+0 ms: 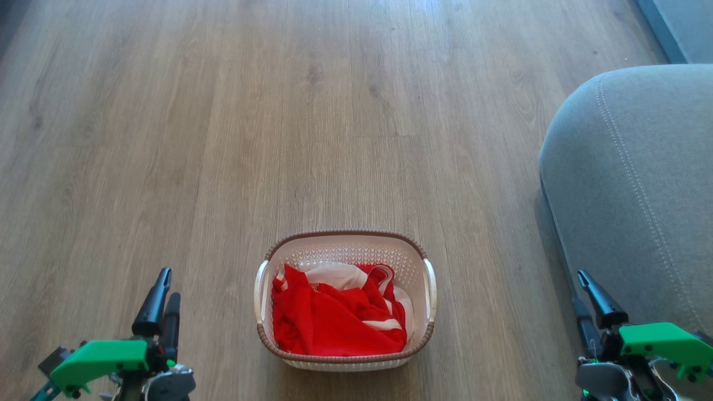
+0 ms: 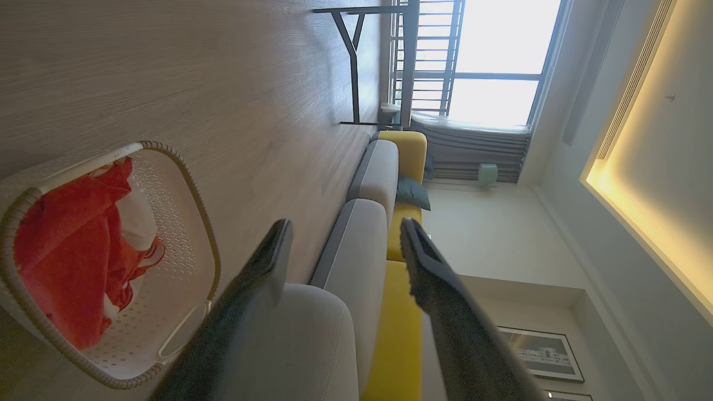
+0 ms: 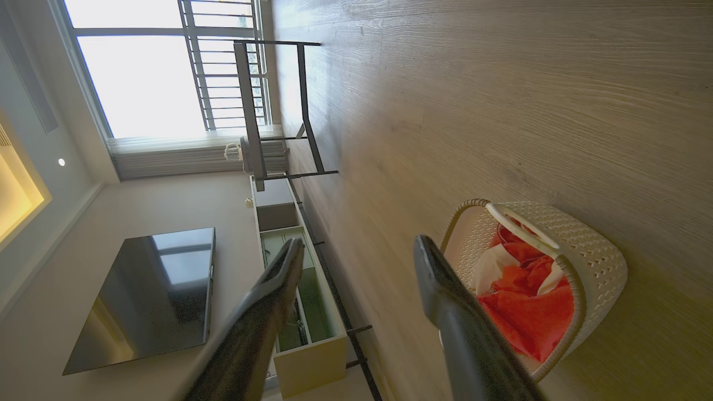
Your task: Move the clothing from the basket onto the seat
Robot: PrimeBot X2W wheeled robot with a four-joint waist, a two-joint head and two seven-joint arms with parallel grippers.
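The cream basket stands on the wooden floor just ahead of me, between my two arms. The clothing, red with white parts, lies crumpled inside it. To the right rises the grey seat with a rounded corner and pale seams. My left gripper hangs open at the lower left, well apart from the basket. My right gripper is open at the lower right, close beside the seat's front. Nothing is held between the open fingers of the left gripper, with basket, clothing and seat beyond; the right gripper is likewise bare, near basket and clothing.
Wooden floor stretches ahead and to the left. Yellow backrests run behind the grey cushions. A black-framed table stands by the window. A dark TV hangs above a low cabinet along the far wall.
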